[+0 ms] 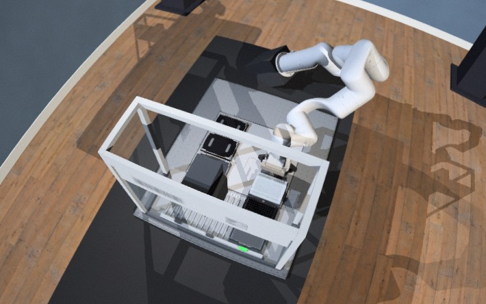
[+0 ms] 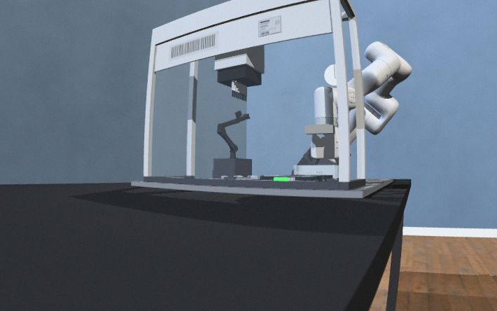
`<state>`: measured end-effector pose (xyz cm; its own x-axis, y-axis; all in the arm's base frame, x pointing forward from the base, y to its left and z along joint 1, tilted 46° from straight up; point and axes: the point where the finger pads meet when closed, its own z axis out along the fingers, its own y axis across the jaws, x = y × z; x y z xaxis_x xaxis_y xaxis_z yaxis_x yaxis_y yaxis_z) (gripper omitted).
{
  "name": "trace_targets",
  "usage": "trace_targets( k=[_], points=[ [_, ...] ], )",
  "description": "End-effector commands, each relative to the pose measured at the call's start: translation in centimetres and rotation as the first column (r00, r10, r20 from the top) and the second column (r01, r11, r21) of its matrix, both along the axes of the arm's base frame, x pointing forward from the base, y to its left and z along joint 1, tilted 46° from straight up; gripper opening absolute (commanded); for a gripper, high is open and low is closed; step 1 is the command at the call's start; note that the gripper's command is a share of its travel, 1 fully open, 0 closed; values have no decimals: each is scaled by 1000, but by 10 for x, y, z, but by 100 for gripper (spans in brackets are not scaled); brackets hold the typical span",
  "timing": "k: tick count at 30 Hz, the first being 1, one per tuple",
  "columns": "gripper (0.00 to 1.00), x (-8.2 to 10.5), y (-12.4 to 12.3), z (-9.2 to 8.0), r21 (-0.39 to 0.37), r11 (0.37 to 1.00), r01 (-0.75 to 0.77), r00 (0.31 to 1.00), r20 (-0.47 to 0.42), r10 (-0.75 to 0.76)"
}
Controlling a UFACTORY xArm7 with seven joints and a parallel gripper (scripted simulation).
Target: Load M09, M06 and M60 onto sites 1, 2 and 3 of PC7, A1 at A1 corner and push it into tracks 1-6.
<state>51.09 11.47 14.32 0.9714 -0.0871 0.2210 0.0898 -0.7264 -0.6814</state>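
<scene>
The plate carrier PC7 (image 1: pixel 264 201) lies in the rails at the right side of the deck in the overhead view. It carries the white deep-well block M09 (image 1: pixel 268 187) next to the handle, the black plate M06 (image 1: pixel 261 207) behind it, and the dark plate M60 (image 1: pixel 247 238) at the far end. A green lamp (image 1: pixel 242 248) is lit behind these tracks; it also shows in the side view (image 2: pixel 281 178). My gripper (image 1: pixel 275 166) stands at the handle end of the carrier, just before M09, with its fingers spread wide. Whether they touch the handle is hidden by the frame bar.
The white instrument frame (image 1: pixel 214 128) spans the deck, and its bar crosses over my wrist. Two empty black nests (image 1: pixel 231 122) (image 1: pixel 218 145) stand left of the apron. A dark pipetting head (image 2: pixel 239 73) hangs under the frame top. Free rails (image 1: pixel 203 222) lie left of the carrier.
</scene>
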Motion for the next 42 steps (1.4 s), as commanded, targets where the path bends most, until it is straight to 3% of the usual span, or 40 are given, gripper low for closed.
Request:
trace_targets(
  k=[1,25,42],
  points=[
    [82,1,-2,1,-1,1000,4,1000,3,-4],
    [82,-6,-1,0,-1,1000,4,1000,3,-4],
    [82,-12,-18,17,-1,1000,4,1000,3,-4]
  ],
)
